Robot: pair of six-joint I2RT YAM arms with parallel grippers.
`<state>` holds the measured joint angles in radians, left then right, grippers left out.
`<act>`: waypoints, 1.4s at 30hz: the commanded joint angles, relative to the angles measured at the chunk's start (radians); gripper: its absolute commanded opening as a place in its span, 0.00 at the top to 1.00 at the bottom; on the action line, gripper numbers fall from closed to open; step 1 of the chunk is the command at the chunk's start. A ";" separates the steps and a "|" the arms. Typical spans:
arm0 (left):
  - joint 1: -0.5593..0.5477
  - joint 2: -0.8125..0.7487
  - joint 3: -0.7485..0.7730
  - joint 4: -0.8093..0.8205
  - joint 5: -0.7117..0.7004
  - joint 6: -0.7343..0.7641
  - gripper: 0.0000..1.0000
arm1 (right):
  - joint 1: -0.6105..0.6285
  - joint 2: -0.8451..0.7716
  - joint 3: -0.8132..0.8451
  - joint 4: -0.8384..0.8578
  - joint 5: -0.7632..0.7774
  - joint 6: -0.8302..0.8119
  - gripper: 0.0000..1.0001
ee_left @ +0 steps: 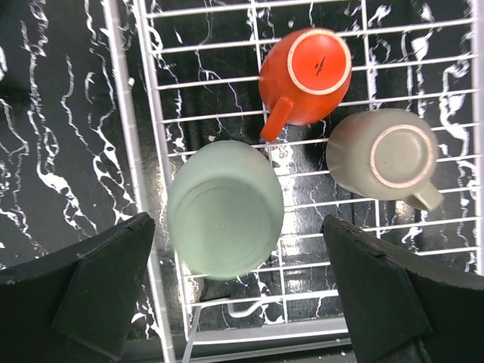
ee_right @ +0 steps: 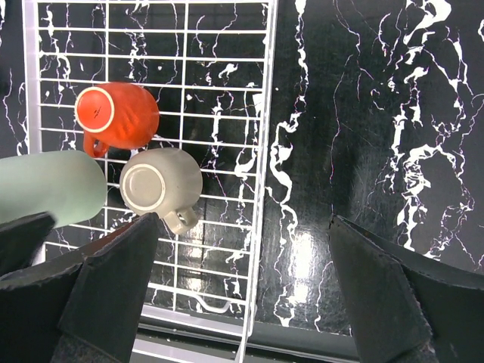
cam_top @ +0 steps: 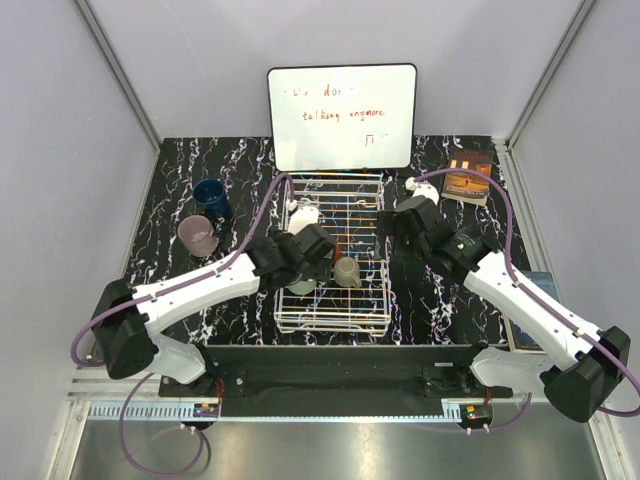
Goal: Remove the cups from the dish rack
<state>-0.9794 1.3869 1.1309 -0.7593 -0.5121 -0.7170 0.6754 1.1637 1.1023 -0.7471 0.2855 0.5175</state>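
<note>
The white wire dish rack [cam_top: 372, 300] sits mid-table. Three mugs stand upside down in it: pale mint green [ee_left: 225, 208], orange-red [ee_left: 306, 74] and taupe [ee_left: 384, 155]. My left gripper [ee_left: 238, 291] is open above the rack's near left corner, with the mint mug just ahead of the gap between its fingers [ee_left: 98, 287], touching neither. My right gripper [ee_right: 242, 295] is open and empty above the rack's right rim [ee_right: 261, 151]; the taupe mug [ee_right: 160, 187] lies left of it. The dark blue mug [cam_top: 211, 196] and the pink-lilac mug [cam_top: 198, 235] stand on the table left of the rack.
A whiteboard [cam_top: 342, 117] with red writing leans behind the rack. A brown and orange book lies at the back right. A flat dark item [cam_top: 530, 300] lies at the table's right edge.
</note>
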 commanded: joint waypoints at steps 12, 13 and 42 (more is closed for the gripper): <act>0.005 0.063 -0.022 0.086 0.037 -0.062 0.08 | 0.007 -0.036 -0.018 0.006 0.000 -0.020 0.00; 0.005 0.066 -0.031 0.090 0.041 -0.062 0.10 | 0.007 -0.036 -0.018 0.006 0.000 -0.022 0.00; 0.004 -0.112 0.154 0.057 -0.032 0.060 1.00 | 0.009 -0.076 -0.012 0.015 -0.005 -0.039 0.00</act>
<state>-0.9775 1.3998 1.1484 -0.7372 -0.4839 -0.7185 0.6754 1.1236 1.0595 -0.7509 0.2855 0.4820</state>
